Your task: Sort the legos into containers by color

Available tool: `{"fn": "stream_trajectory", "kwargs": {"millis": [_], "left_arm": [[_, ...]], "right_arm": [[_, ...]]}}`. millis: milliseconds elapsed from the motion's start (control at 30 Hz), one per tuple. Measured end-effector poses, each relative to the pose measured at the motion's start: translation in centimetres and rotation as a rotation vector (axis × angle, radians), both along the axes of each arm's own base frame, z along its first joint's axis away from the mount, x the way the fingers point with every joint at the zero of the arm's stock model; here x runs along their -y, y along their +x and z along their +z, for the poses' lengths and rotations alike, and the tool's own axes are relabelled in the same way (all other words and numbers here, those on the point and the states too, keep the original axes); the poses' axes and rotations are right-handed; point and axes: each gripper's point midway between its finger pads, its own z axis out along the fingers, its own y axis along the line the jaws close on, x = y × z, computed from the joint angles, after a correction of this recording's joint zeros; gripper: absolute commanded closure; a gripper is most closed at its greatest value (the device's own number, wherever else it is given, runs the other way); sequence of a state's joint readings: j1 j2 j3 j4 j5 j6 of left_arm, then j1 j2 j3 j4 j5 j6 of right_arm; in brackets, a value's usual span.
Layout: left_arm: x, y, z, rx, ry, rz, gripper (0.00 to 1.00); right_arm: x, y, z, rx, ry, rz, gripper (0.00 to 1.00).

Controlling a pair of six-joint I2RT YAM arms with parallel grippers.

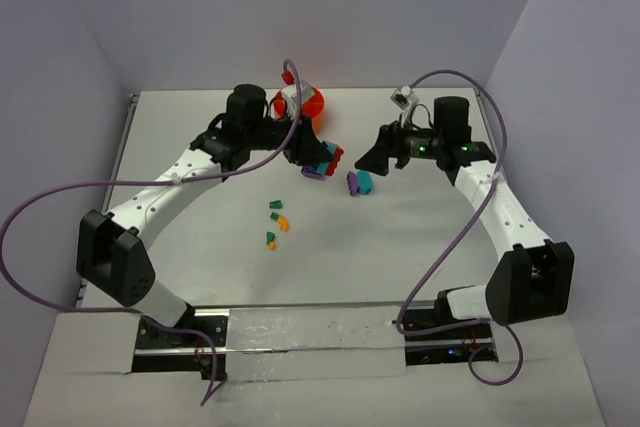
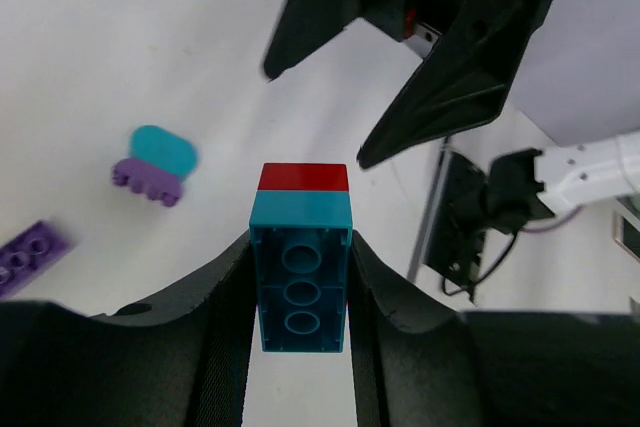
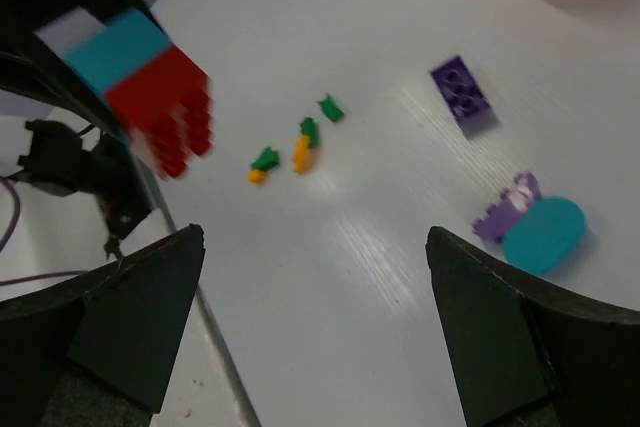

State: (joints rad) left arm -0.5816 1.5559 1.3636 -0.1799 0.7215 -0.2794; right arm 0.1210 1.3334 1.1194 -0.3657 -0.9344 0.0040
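Reaching inward above the table [image 1: 330, 267], left tool [image 1: 308, 152] pinches a teal-and-red brick [image 2: 300, 237]; right tool [image 3: 315, 237] gapes empty.

LIGHT bright, even, from overhead | SHADOWS faint, soft-edged under the arms [image 1: 180, 182] on the white table [image 1: 330, 267] | GLARE near-edge strip [image 1: 320, 332] glints; table stays dull light grey in left wrist view | BLUR red-and-teal brick [image 3: 150, 97] smeared at left in right wrist view; right gripper [image 3: 312, 237] fingers [image 3: 520, 347] dark, soft | FOCUS top view sharp

White table [image 1: 330, 267], pale lavender walls [image 1: 300, 7], silver strip [image 1: 310, 329] along near edge
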Motion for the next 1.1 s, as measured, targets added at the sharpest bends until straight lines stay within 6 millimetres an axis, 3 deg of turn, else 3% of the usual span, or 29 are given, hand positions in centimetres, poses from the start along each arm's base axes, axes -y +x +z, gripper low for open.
{"fn": "stream_trajectory", "kwargs": {"millis": [167, 333, 600, 900, 1067, 1100], "left_arm": [[0.3, -1.8, -1.9, -0.068, -0.033, -0.085, 1.0], [0.5, -2.7, -2.0, -0.082, -0.067, -0.134, 1.0], [0.8, -3.9, -1.3, -0.096, -0.124, -0.205, 1.0], [0.8, -4.2, -0.9, -0.102, -0.147, -0.226, 1.0], [0.7, -3.9, -0.7, -0.101, -0.159, -0.22, 1.0], [0.6, -3.9, -0.7, -0.102, -0.16, -0.219, 1.0]], "right_arm": [[-3.6, -1.5, 3.0, 0.009, 0.105, 0.118, 0.18], [-4.8, -1.8, 4.4, -0.021, 0.186, 0.165, 0.18], [-5.7, -2.5, 3.9, -0.082, 0.227, 0.242, 0.21], [-6.2, -3.9, 3.5, -0.08, 0.222, 0.317, 0.31], [-6.2, -4.3, 3.0, -0.078, 0.21, 0.335, 0.47], [-6.1, -4.4, 2.9, -0.08, 0.209, 0.337, 0.54]]}}
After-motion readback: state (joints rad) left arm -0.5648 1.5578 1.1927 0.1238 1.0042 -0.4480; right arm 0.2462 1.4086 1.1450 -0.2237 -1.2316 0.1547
